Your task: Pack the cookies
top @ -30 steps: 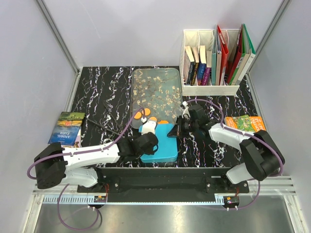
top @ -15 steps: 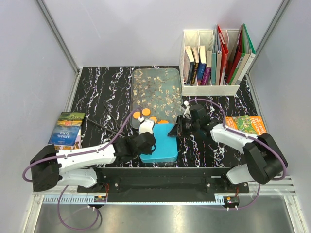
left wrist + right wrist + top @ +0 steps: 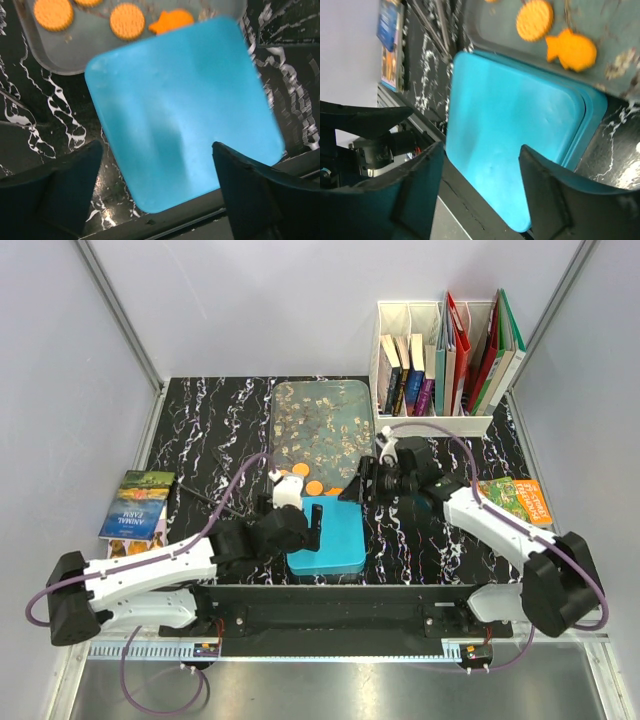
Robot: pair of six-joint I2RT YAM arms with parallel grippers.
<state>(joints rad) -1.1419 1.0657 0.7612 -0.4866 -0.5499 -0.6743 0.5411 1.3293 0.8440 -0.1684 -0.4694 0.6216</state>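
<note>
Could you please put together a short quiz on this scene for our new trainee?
1. True or false: the left hand is clamped on the turquoise rectangular plastic box.
2. The orange fish-shaped cookie lies on: A) the floral-patterned clear tray; B) the box; C) the left hand.
3. What fills the white divided organiser?
Key: 1 false, its jaws stand open above the box; 2 A; 3 upright books and folders.

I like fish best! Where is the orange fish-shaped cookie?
In the left wrist view, the orange fish-shaped cookie lies top centre on the grey patterned tray, just beyond the turquoise box, beside a round orange cookie.
</note>
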